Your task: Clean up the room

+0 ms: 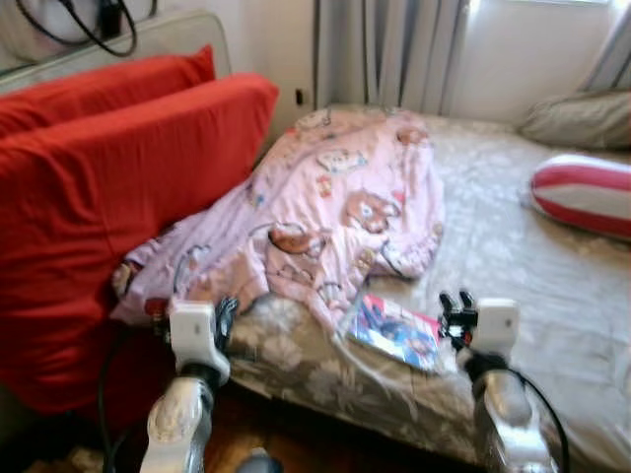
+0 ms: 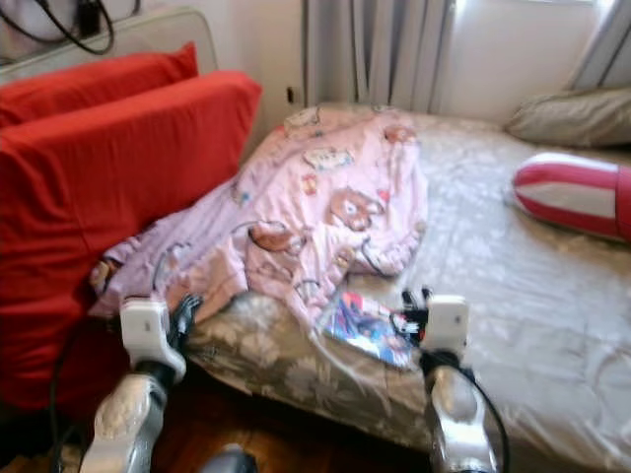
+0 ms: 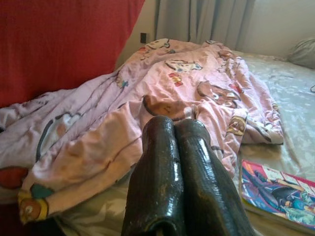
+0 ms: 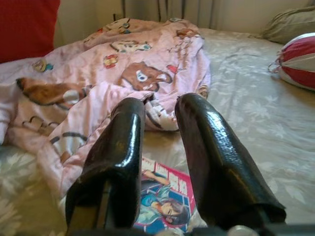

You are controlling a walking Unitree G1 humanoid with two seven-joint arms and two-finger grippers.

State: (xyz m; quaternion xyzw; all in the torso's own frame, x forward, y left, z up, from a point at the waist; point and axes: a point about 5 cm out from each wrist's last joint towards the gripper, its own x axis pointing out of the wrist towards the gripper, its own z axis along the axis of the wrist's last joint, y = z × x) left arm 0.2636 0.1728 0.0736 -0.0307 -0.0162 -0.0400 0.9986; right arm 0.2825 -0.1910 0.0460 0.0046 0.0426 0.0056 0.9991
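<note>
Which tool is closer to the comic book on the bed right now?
Right. The right tool hovers open just beside the comic book, at its right edge. The left tool, shut, sits farther off at the blanket's near-left edge.

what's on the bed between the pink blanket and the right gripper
A colourful magazine lies flat on the bedsheet, just past the pink blanket edge and beside the right gripper; the right wrist view shows it under the open fingers.
</note>
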